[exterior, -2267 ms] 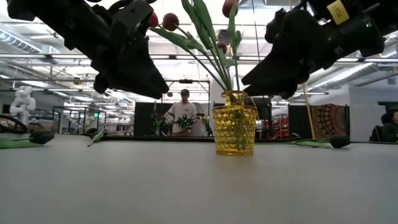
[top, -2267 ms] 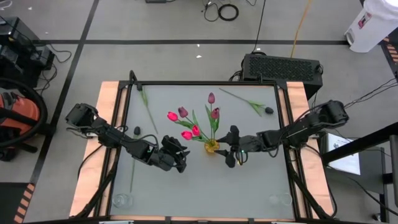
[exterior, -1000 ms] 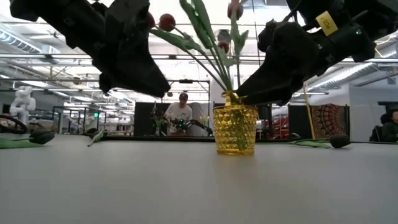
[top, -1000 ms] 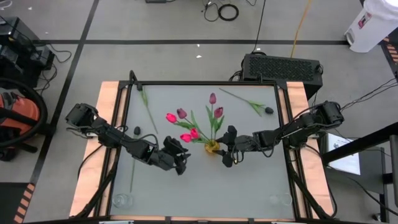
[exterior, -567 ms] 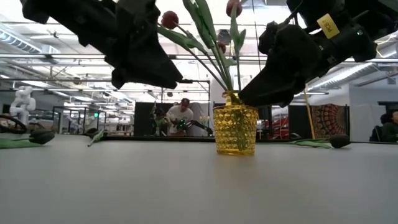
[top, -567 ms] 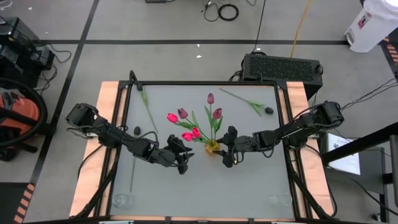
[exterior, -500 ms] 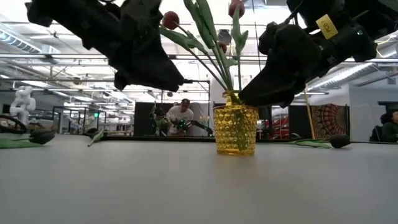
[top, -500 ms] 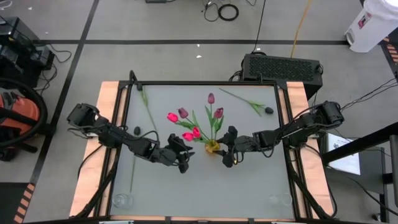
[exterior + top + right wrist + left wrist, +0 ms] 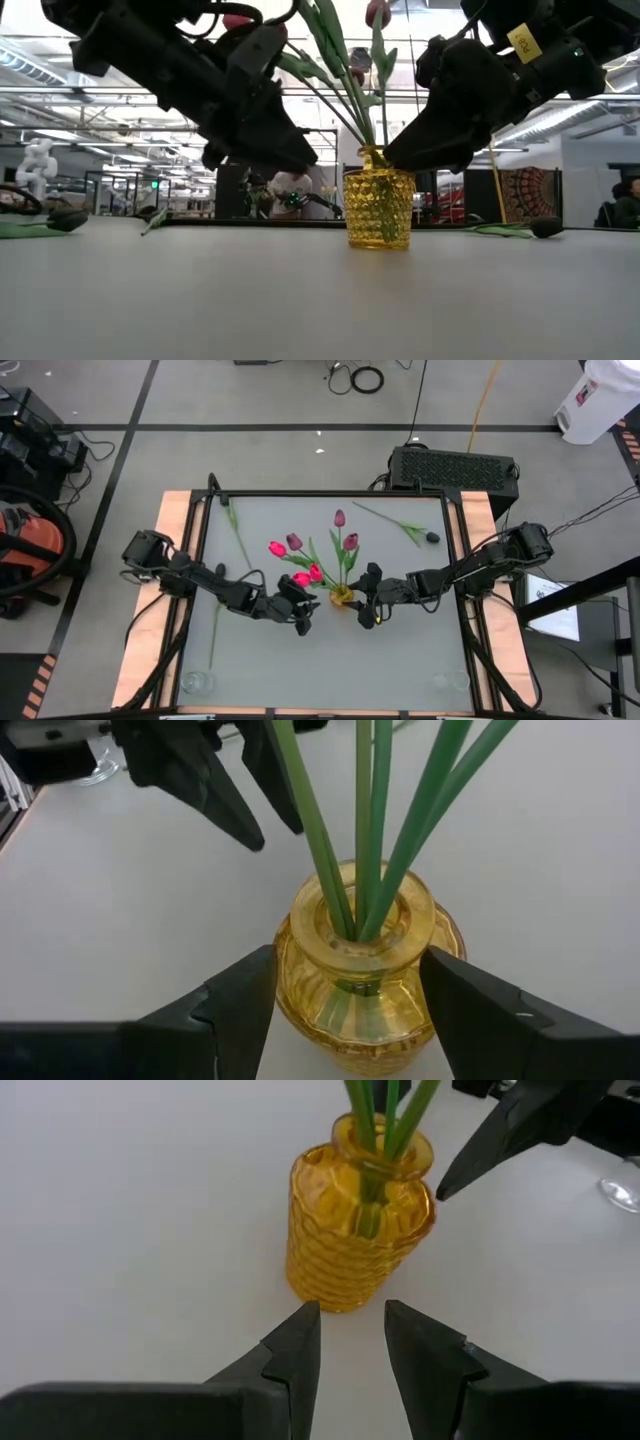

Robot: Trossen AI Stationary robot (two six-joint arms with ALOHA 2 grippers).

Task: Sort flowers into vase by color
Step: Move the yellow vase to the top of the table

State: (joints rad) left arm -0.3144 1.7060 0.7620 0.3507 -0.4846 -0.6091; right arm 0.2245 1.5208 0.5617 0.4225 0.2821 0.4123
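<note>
At table centre, right gripper [image 9: 345, 995] straddles the yellow vase [image 9: 341, 596], fingers spread; left gripper [image 9: 352, 1342], also spread, nears it; next likely steadying.

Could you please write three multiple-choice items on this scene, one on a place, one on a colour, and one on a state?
1. Where do the right gripper's fingers stand?
A. either side of the vase
B. over the table's far edge
C. beside a loose flower

2. What colour is the vase?
A. blue
B. yellow
C. clear

3. How is the left gripper?
A. shut on a stem
B. shut on the vase
C. open, short of the vase

Answers:
1 A: the right wrist view shows one finger on each side of the vase.
2 B: it is yellow glass in every view.
3 C: the left wrist view shows a gap between its fingers, with nothing in it.
</note>
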